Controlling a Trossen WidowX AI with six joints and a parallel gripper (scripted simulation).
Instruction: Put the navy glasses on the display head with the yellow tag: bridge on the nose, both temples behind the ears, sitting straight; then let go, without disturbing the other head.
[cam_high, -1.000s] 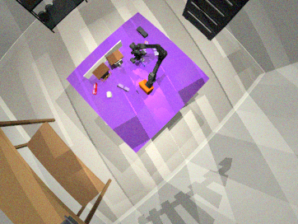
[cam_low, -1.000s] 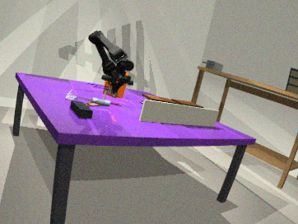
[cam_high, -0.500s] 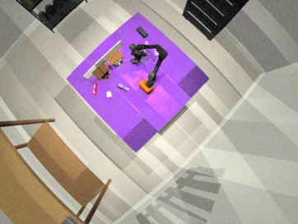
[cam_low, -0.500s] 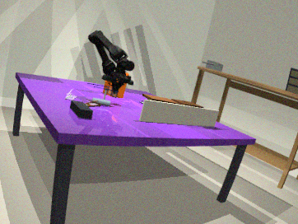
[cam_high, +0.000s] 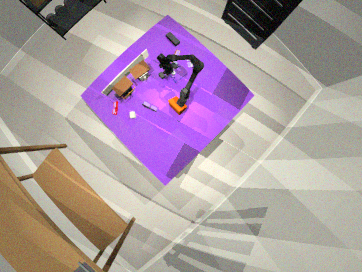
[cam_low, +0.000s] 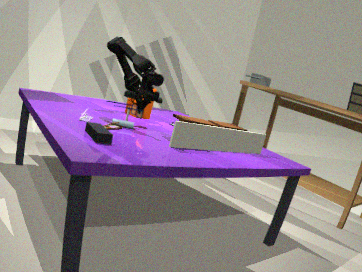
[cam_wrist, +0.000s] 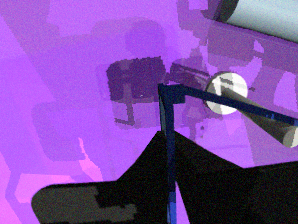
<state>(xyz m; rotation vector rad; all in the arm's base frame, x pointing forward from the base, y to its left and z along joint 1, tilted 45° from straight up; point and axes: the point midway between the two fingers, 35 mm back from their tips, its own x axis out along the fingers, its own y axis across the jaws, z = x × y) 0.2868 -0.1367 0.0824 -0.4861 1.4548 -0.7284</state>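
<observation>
My gripper (cam_wrist: 165, 136) (cam_high: 164, 64) (cam_low: 146, 94) is shut on the navy glasses (cam_wrist: 168, 100). In the wrist view their thin dark blue frame stands up between my dark fingers, and one temple runs off to the right. I hold them a little above the purple table (cam_high: 150, 145) (cam_low: 60, 120). Two brown display heads (cam_high: 140, 70) (cam_high: 123, 86) stand side by side to my left in front of a white board (cam_high: 125, 71) (cam_low: 216, 138). I cannot make out which one bears the yellow tag. The heads do not show in the wrist view.
A black box (cam_high: 173, 38) (cam_low: 98, 132) lies near the table's far edge. A red item (cam_high: 115, 107), a small white item (cam_high: 132, 114) and a pale lavender item (cam_high: 150, 105) lie near the arm's orange base (cam_high: 177, 104). A wooden workbench (cam_high: 60, 200) stands off the table.
</observation>
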